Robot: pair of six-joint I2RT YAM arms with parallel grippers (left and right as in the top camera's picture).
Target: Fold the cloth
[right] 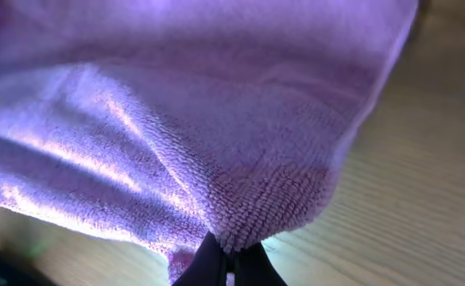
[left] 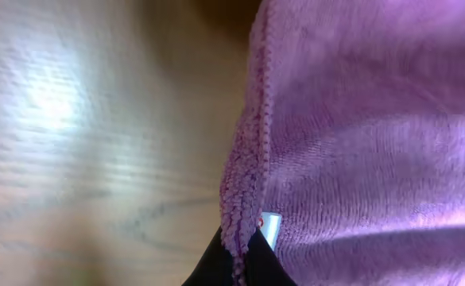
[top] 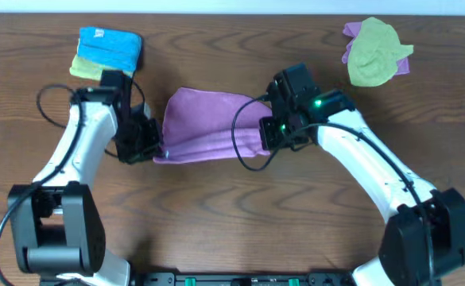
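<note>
Two arms: I see both reaching in over the bench (top: 232, 222), one at each end of the purple cloth (top: 208, 125).
Purple cloth: held up mid-bench between the arms, stretched wide, with a fold running along its near edge.
Left end effector (left: 244, 262): clamped on the cloth's left hemmed edge; my wrist view shows its dark fingertips (left: 212, 270) pinched together around the hem, a small white tag (left: 270, 226) just beside them.
Right end effector (right: 228, 266): clamped on the cloth's right corner, tips closed tight on the fabric.
Far left: blue cloth (top: 109, 46), folded, resting on a yellow cloth (top: 81, 70).
Far right: crumpled green cloth (top: 373, 52) lying on a second purple cloth (top: 350, 32).
</note>
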